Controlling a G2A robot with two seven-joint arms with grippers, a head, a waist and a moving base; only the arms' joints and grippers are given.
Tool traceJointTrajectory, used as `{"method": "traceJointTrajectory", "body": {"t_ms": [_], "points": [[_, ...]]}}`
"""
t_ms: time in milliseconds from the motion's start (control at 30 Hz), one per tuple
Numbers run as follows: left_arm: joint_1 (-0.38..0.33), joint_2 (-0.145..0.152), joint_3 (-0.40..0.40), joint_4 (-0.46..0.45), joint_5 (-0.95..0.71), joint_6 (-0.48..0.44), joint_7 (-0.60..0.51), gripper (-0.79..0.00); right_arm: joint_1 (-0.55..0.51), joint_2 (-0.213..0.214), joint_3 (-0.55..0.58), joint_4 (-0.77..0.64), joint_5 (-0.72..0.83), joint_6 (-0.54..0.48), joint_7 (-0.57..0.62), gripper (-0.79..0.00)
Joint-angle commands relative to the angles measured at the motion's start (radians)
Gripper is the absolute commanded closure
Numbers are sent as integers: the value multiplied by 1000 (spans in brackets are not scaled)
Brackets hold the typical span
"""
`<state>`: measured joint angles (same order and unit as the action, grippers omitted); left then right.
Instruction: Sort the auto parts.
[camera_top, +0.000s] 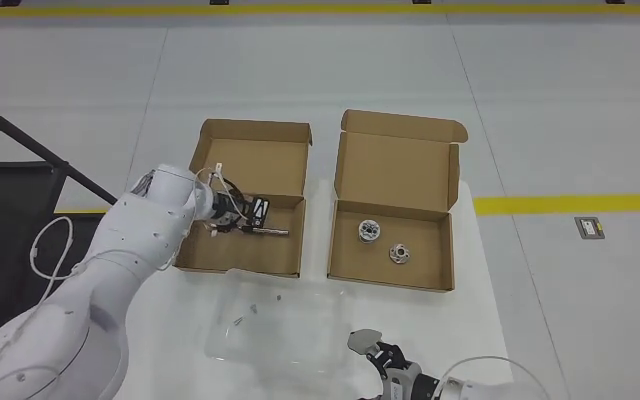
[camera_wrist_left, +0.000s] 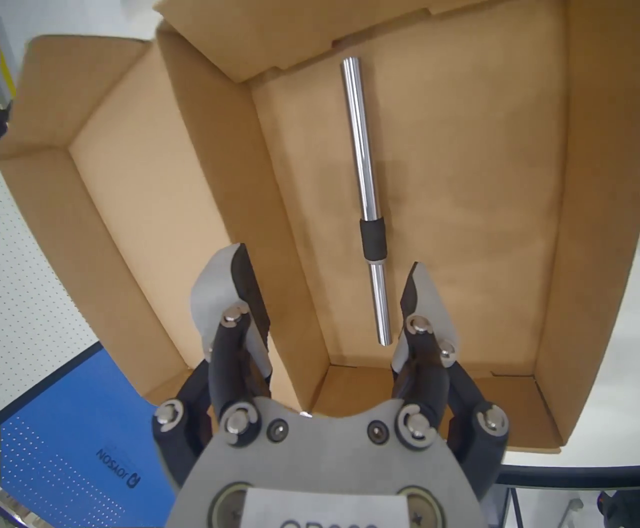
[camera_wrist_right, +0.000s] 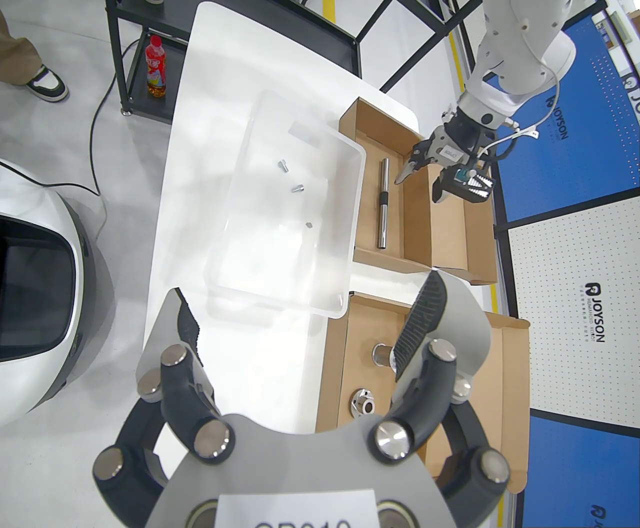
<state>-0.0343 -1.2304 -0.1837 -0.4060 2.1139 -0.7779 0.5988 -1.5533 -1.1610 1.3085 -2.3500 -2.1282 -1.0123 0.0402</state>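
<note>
Steel caught the light in the left cardboard box (camera_wrist_left: 475, 175), where a polished rod (camera_wrist_left: 367, 200) with a black sleeve around its shaft lay flat on the floor, closer to the lid's hinge than to the wall nearest the clear plastic bin (camera_wrist_right: 345, 225). The left gripper (camera_wrist_left: 327, 260) hung over the rod's thinner end with its fingers spread wide and nothing between them, one fingertip just beside that end.

The right gripper (camera_wrist_right: 307, 290) sat at the near edge of the table (camera_wrist_right: 200, 100), its fingers also spread and empty. In the right cardboard box (camera_top: 420, 265) two round flanged metal parts (camera_top: 369, 230) rested apart from each other. Three small fasteners (camera_wrist_right: 298, 188) lay scattered on the bin's floor, so the sorting looked unfinished.

The likeliest trouble, as I judged it, sat with the left arm. The rod was round and smooth, so a brush from the nearby fingertip as the arm lifted away could roll or skew it. A finger could also catch the box's wall or raised lid and drag the light carton across the table. The fasteners posed a second risk. They looked tiny against wide fingers on slick plastic, so a pinch could squirt one aside. The bin's walls would also crowd any approach.
</note>
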Motion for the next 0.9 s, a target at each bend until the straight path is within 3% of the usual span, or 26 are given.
{"method": "traceJointTrajectory", "body": {"t_ms": [0, 167, 233, 367, 433, 633, 867], "points": [[-12, 15, 1, -28, 17, -23, 52, -656, 0, 0, 0, 0, 0, 0, 0, -785], [-26, 63, 9, -150, 68, -92, 152, -650, 0, 0, 0, 0, 0, 0, 0, -785], [-26, 93, 11, -225, 92, -112, 190, -696, 0, 0, 0, 0, 0, 0, 0, -785], [-16, 165, 6, -403, 125, -183, 229, -785, 0, 0, 0, 0, 0, 0, 0, -785], [-5, 204, -2, -499, 127, -232, 212, -785, 0, 0, 0, 0, 0, 0, 0, -785], [52, 315, 14, -715, 92, -234, 189, -785, 0, 0, 0, 0, 0, 0, 0, -785], [52, 315, 14, -715, 92, -234, 189, -785, 0, 0, 0, 0, 0, 0, 0, -785]]}}
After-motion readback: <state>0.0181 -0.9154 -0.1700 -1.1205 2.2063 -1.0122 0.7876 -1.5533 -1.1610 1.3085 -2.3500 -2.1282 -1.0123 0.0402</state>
